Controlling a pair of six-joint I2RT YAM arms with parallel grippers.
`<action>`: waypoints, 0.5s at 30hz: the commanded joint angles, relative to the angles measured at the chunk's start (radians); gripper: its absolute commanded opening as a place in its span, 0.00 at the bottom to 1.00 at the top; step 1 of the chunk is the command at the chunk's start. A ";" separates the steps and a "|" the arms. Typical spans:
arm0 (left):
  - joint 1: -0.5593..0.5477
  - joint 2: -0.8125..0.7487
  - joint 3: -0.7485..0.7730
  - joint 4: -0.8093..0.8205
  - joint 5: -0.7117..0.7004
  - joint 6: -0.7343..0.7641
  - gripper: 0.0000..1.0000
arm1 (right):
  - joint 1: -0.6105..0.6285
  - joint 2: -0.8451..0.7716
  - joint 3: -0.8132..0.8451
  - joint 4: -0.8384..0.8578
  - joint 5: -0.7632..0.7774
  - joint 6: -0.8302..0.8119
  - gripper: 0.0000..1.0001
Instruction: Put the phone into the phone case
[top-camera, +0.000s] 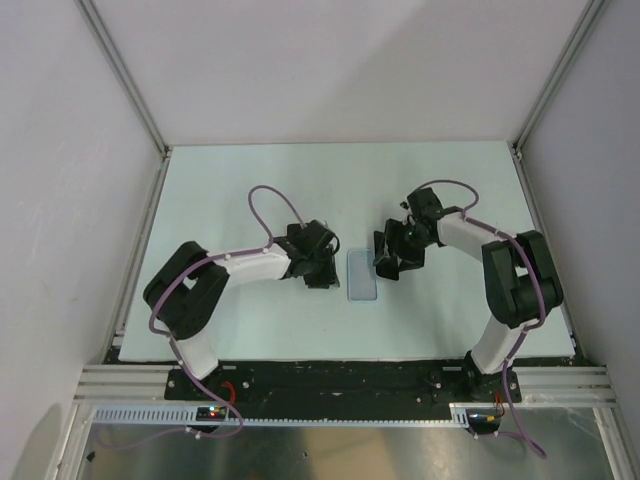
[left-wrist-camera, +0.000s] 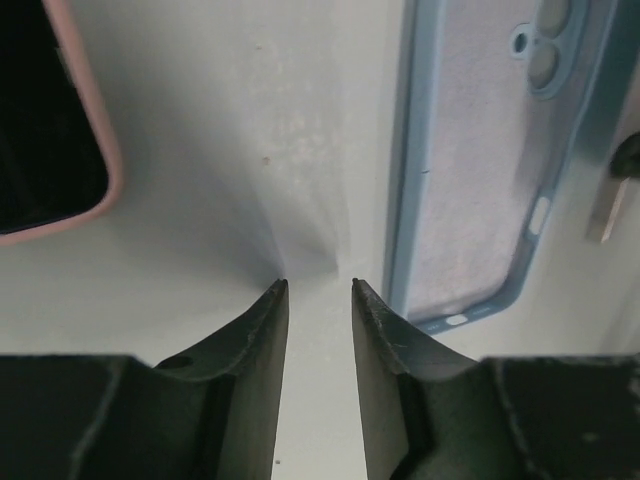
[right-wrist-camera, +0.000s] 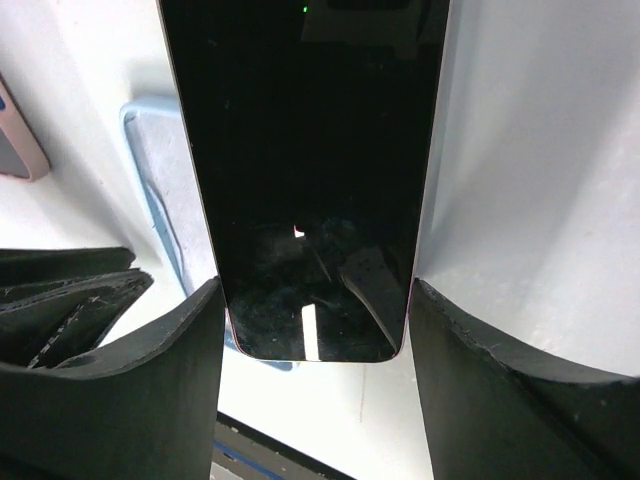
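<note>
The phone (right-wrist-camera: 310, 150), a flat black slab with a glossy face, is held tilted above the table, and my right gripper (right-wrist-camera: 315, 288) is shut on its two long edges. Below and left of it lies the phone case (right-wrist-camera: 160, 180), a light-blue shell lying flat with its inside facing up. From above, the phone case (top-camera: 361, 275) sits between the two arms, with the right gripper (top-camera: 392, 262) at its right edge. My left gripper (left-wrist-camera: 320, 285) hovers just left of the phone case (left-wrist-camera: 480, 150), its jaws a narrow gap apart with only bare table between them.
A pink-rimmed slab with a dark face (left-wrist-camera: 50, 130) lies left of the left gripper, and its corner (right-wrist-camera: 15, 140) shows at the left edge of the right wrist view. The pale table (top-camera: 250, 180) is walled on three sides, and a metal rail (top-camera: 340, 385) runs along the near edge.
</note>
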 joint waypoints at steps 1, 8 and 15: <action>-0.019 0.040 0.047 0.039 0.009 -0.019 0.36 | 0.068 -0.090 -0.020 -0.001 0.028 0.070 0.19; -0.044 0.068 0.076 0.050 0.031 -0.035 0.35 | 0.183 -0.140 -0.024 0.001 0.186 0.151 0.18; -0.065 0.079 0.084 0.068 0.051 -0.056 0.33 | 0.280 -0.131 -0.024 -0.014 0.325 0.214 0.17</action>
